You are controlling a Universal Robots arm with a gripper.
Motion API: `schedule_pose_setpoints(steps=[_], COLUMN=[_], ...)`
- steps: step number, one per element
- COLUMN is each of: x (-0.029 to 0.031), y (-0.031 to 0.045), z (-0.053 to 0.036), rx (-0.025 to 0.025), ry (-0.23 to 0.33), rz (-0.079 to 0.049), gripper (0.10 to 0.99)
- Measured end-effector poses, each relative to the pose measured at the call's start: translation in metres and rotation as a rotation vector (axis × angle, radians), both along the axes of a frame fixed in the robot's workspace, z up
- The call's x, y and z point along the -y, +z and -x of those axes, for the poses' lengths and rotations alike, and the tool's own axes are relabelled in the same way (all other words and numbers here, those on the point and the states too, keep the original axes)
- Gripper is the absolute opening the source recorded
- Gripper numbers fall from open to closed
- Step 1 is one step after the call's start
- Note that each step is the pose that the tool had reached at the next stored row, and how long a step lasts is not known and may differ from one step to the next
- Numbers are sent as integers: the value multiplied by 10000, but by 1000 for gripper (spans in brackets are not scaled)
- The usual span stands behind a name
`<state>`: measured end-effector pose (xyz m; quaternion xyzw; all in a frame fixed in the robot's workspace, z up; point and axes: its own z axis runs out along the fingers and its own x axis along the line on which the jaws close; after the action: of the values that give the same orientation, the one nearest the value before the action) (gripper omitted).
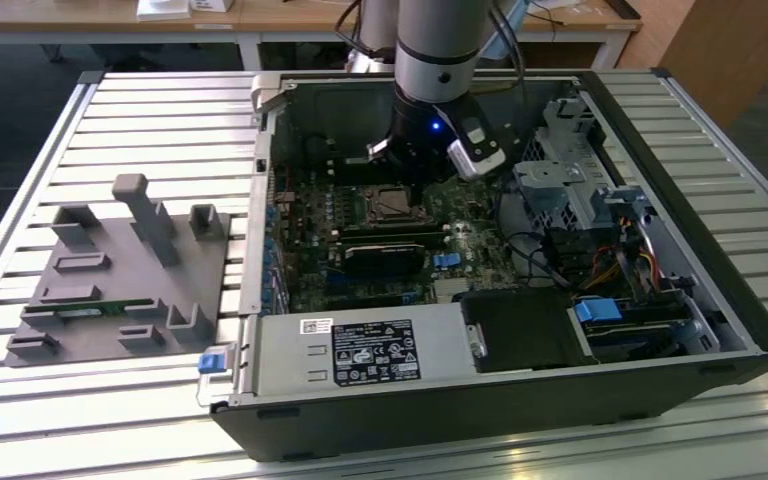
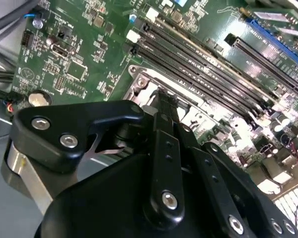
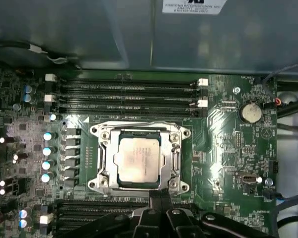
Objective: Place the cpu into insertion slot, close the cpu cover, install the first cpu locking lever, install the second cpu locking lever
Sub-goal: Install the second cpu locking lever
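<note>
I work over a slatted metal worktop (image 1: 144,110) with a wooden desk (image 1: 291,15) behind it. On the worktop lies one open computer case (image 1: 704,290) and one grey holder block (image 1: 117,280). My one arm (image 1: 440,50) reaches down into the case. In the first wrist view the cpu (image 3: 140,160) sits flat in the insertion slot (image 3: 176,161), with the cpu cover (image 3: 107,148) down around it. My pincer (image 3: 160,196) is narrow, fingers together, holding nothing, just beside the slot's edge. The second wrist view shows the long black memory slots (image 2: 203,69) past my fingers (image 2: 165,106).
</note>
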<state>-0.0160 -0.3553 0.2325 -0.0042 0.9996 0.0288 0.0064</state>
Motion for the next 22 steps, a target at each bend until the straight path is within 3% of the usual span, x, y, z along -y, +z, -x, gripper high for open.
schedule_pose_setpoints(steps=[3, 12, 22], x=[16, 137, 149], y=[-11, -16, -39], z=[0, 25, 265], rx=[-1, 1, 0], ry=[0, -1, 0], rz=[-9, -11, -10], gripper=[106, 106, 106])
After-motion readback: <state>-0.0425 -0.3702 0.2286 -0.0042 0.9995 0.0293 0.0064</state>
